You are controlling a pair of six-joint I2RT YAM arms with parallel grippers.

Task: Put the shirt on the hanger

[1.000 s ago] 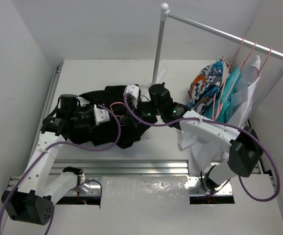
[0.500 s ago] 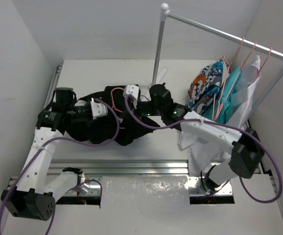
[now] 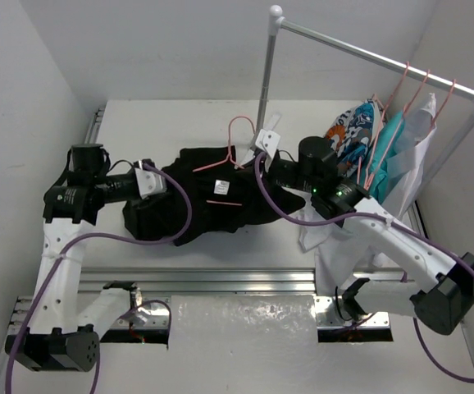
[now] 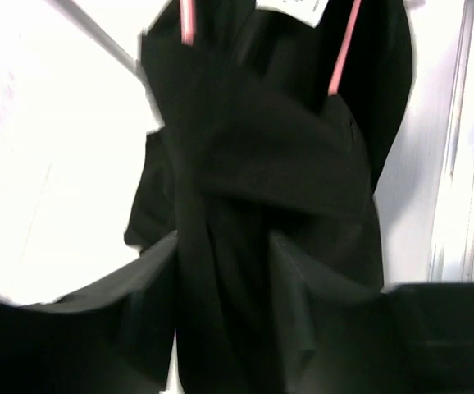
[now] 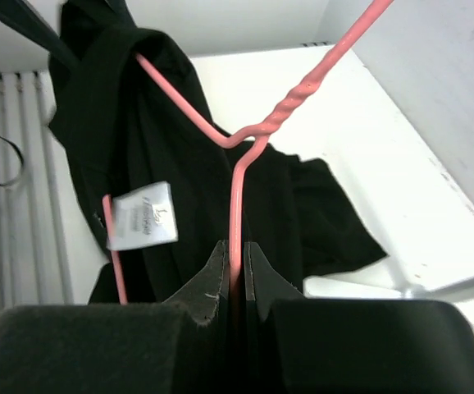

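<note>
The black shirt (image 3: 196,209) is held up stretched above the middle of the table, its white neck label (image 3: 219,187) facing up. The pink wire hanger (image 3: 212,167) is partly inside it, and the hook pokes out at the far side. My right gripper (image 5: 235,263) is shut on the hanger's wire just below the twisted neck (image 5: 290,103); from above, the right gripper (image 3: 253,167) sits at the shirt's collar end. My left gripper (image 4: 223,246) is at the shirt's left end, jaws apart, with a fold of black cloth running between them; from above, the left gripper (image 3: 165,193) is over the cloth.
A clothes rack stands at the back right, with an upright pole (image 3: 263,78) and a bar (image 3: 368,53). Patterned and teal garments (image 3: 360,152) hang there on pink hangers. A white cloth (image 3: 323,234) drapes under my right arm. A metal rail (image 3: 221,281) runs along the near edge.
The right gripper has shut on the hanger and drawn back right. The left arm has risen, and its jaws have come apart.
</note>
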